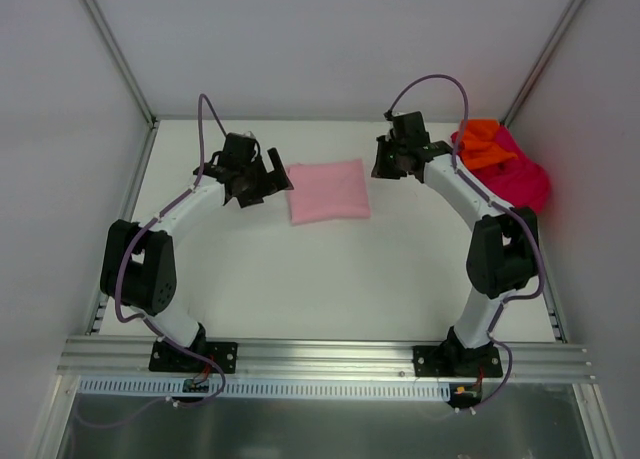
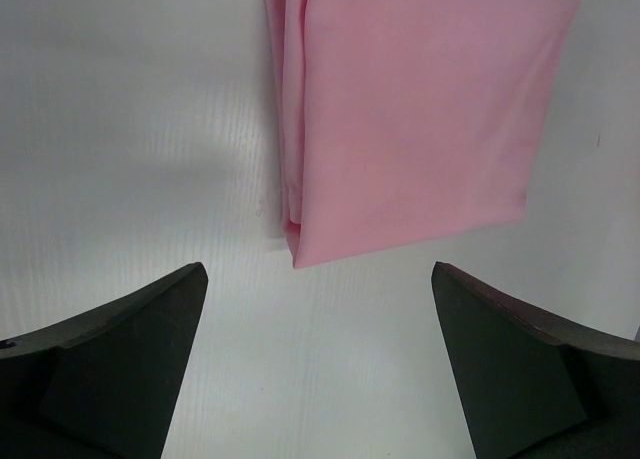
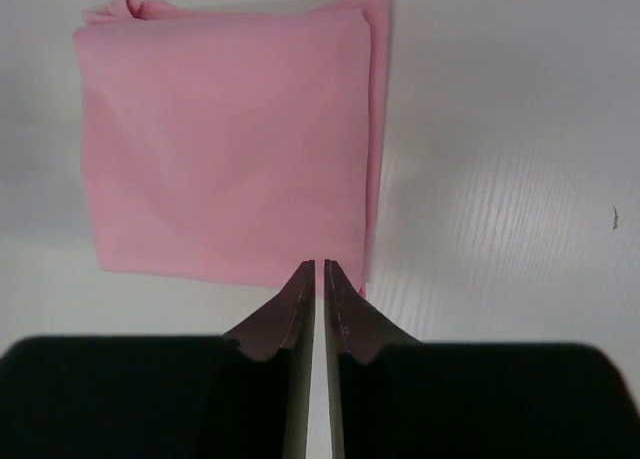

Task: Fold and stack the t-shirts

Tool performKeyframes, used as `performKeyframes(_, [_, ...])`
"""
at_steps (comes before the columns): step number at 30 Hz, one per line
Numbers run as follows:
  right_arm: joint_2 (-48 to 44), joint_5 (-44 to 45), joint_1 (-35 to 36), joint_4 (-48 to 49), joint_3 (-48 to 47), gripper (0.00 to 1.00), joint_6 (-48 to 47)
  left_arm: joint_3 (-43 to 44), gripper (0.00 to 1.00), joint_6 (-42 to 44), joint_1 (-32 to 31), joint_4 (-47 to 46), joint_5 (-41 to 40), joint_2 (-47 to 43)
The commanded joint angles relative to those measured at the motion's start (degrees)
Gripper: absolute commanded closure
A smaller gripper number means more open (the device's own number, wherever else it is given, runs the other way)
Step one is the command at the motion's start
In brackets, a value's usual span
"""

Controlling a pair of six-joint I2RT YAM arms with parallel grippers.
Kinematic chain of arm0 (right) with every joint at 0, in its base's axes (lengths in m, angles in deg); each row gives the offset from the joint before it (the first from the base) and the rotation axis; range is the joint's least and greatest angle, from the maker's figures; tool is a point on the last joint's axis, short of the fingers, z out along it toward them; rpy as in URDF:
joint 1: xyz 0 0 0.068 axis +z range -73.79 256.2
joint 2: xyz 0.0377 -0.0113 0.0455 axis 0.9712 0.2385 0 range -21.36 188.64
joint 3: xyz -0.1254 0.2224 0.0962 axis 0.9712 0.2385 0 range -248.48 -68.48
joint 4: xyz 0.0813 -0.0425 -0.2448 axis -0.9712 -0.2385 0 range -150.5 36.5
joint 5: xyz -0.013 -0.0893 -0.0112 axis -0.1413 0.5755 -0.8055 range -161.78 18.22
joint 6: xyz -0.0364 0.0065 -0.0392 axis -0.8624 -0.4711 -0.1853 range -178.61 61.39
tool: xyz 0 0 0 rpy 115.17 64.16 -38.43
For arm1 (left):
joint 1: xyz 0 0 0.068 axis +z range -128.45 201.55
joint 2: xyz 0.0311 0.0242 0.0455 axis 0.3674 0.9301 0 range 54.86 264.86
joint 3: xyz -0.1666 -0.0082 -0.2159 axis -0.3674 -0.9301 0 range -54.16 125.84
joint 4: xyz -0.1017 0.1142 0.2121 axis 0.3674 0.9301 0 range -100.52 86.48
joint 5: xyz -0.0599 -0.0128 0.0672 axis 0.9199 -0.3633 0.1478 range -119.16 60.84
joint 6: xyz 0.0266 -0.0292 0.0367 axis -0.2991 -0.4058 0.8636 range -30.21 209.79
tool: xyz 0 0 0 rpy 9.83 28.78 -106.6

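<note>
Pink shirt (image 1: pixel 328 191): we see it folded into a neat rectangle. It lies flat on the table (image 1: pixel 330 279), just above the centre of the top view, between the two tools.
Pink shirt's edges: in the left wrist view it fills the upper middle and upper right of the frame (image 2: pixel 420 109), its layered folds running down its left side. In the right wrist view it fills the upper left and centre (image 3: pixel 230 144), the layers running down its right side.
Orange shirt (image 1: pixel 482 144): we see it crumpled on top of the magenta one, in the upper right of the top view.
Magenta shirt (image 1: pixel 525 179): a loose, unfolded heap at the table's right edge, in the upper right of the top view, well apart from the pink shirt.
Right tool (image 1: pixel 388 162): in its own view its jaws (image 3: pixel 320 267) stand almost together with only a thin slit between them, and we see nothing held. In the top view it sits just right of the pink shirt, apart from it.
Left tool (image 1: pixel 268 184): its jaws are spread wide with only bare table between them (image 2: pixel 318 269). It sits just left of the pink shirt, and it does not touch the cloth.
Rail (image 1: pixel 330 357): a metal bar across the lower part of the top view, carrying both arm bases.
</note>
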Motion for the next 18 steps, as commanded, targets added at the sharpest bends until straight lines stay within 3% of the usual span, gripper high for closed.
performKeyframes(1, [-1.77, 0.58, 0.21, -0.88, -0.89, 0.9, -0.24, 1.76, 0.01, 0.23, 0.26, 1.53, -0.24, 0.24])
performKeyframes(3, [-2.21, 1.01, 0.12, -0.62, -0.45, 0.99, -0.15, 1.76, 0.01, 0.67, 0.26, 1.88, -0.59, 0.07])
performKeyframes(7, [-2.39, 0.93, 0.21, -0.7, -0.44, 0.96, -0.33, 2.02, 0.01, 1.2, 0.18, 2.06, -1.29, -0.55])
performKeyframes(8, [-2.47, 1.27, 0.12, -1.31, -0.62, 0.69, -0.42, 2.02, 0.01, 1.9, 0.26, 2.32, -1.12, -0.81])
performKeyframes(9, [-2.65, 1.54, 0.21, -1.58, -0.62, 0.48, -0.59, 2.28, 0.01, 2.25, 0.26, 3.02, -1.03, -0.81])
performKeyframes(11, [-3.17, 2.85, -0.14, -3.5, -2.19, 0.13, -1.03, 2.99, 0.01, 4.09, 0.26, 4.16, -0.24, -0.99])
performKeyframes(14, [-5.8, 3.65, -1.02, -7.12, -3.26, 0.0, -1.82, 1.77, 0.01, 2.88, 0.26, 4.35, 0.37, -1.34])
performKeyframes(18, [-9.23, 0.15, -5.41, -8.7, -0.11, 0.0, -1.65, -1.4, 0.01, 0.15, 0.0, -2.94, 2.23, 0.15])
